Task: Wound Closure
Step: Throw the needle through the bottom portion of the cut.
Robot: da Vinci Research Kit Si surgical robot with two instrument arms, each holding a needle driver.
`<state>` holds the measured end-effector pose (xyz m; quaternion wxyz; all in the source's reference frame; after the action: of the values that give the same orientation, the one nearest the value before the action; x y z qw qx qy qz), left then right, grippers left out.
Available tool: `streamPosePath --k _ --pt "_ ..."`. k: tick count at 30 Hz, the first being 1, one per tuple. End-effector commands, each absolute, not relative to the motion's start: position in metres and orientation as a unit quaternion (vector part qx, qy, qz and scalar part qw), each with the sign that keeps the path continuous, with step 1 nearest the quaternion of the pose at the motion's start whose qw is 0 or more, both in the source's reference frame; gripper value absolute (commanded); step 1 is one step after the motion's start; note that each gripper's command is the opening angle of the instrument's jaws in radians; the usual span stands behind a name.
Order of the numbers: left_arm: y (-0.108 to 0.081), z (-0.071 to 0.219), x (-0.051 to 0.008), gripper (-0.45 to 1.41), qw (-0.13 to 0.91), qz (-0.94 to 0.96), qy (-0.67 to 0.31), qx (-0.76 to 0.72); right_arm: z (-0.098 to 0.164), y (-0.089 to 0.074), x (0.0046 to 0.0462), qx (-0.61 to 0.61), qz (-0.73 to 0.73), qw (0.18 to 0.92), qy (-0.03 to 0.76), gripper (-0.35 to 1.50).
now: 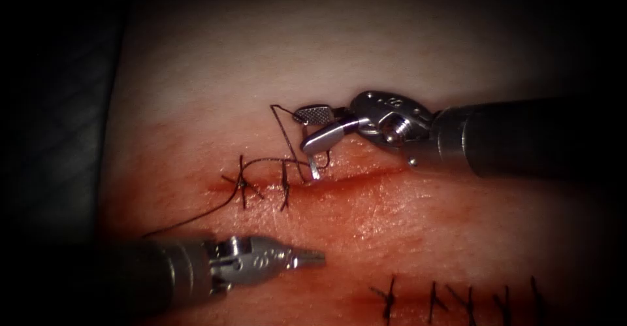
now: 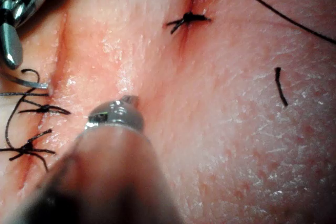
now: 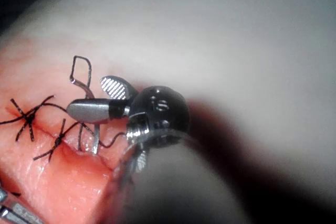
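The cut [image 1: 366, 174] runs across the tissue [image 1: 274, 51], with two dark stitches [image 1: 242, 183] at its left end. Just right of the second stitch the curved needle [image 1: 314, 168] stands with one end in the tissue at the cut's far edge. It is also visible in the wrist views [image 3: 96, 141] [image 2: 26, 82]. My right tool [image 1: 302, 130] [image 3: 86, 97] hovers right above it, jaws open, gripping nothing. Black thread [image 1: 281, 127] loops up beside those jaws. My left tool [image 1: 317, 257] [image 2: 130, 99] lies near the front, jaws shut and empty.
A thread tail [image 1: 189, 220] trails from the first stitch toward the left tool's shaft. A second cut near the front carries several stitches [image 1: 390, 296]. A short cut thread end [image 2: 281, 85] lies loose on the tissue. Dark cloth [image 1: 59, 104] borders the tissue on the left.
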<state>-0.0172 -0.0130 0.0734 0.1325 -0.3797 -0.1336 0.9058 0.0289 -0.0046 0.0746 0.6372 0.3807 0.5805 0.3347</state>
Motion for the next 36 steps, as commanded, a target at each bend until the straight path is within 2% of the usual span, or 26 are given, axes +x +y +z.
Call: streamPosePath --k 1,8,9,10,11,12,19,21,25,36 --pt "-0.0131 0.0740 -0.0177 -0.38 0.132 0.906 -0.134 -0.380 0.0752 -0.0047 0.0296 0.380 0.334 0.637 0.582 1.01" --pt "-0.0133 0.0740 -0.0177 -0.38 0.132 0.906 -0.133 -0.380 0.0747 -0.0053 0.0302 0.385 0.326 0.635 0.585 1.00" --pt "-0.0132 0.0740 -0.0177 -0.38 0.132 0.906 -0.133 -0.380 0.0746 -0.0054 0.0303 0.386 0.325 0.635 0.585 0.83" --pt "-0.0133 0.0740 -0.0178 -0.38 0.132 0.906 -0.133 -0.380 0.0746 -0.0056 0.0304 0.384 0.326 0.635 0.586 0.37" --pt "-0.0133 0.0740 -0.0178 -0.38 0.132 0.906 -0.133 -0.380 0.0747 -0.0056 0.0304 0.381 0.329 0.637 0.585 -0.21" --pt "-0.0133 0.0741 -0.0178 -0.38 0.132 0.906 -0.133 -0.380 0.0747 -0.0056 0.0304 0.379 0.334 0.637 0.582 -0.35" --pt "-0.0135 0.0741 -0.0177 -0.38 0.131 0.906 -0.133 -0.380 0.0761 -0.0045 0.0295 0.391 0.406 0.630 0.535 -0.35" --pt "-0.0135 0.0740 -0.0176 -0.38 0.131 0.906 -0.133 -0.380 0.0763 -0.0051 0.0291 0.419 0.441 0.617 0.500 -0.35" --pt "-0.0134 0.0741 -0.0178 -0.38 0.132 0.906 -0.132 -0.380 0.0760 -0.0061 0.0286 0.478 0.526 0.576 0.404 -0.35" --pt "-0.0134 0.0741 -0.0178 -0.38 0.132 0.906 -0.132 -0.380 0.0751 -0.0089 0.0284 0.552 0.604 0.478 0.318 -0.35"
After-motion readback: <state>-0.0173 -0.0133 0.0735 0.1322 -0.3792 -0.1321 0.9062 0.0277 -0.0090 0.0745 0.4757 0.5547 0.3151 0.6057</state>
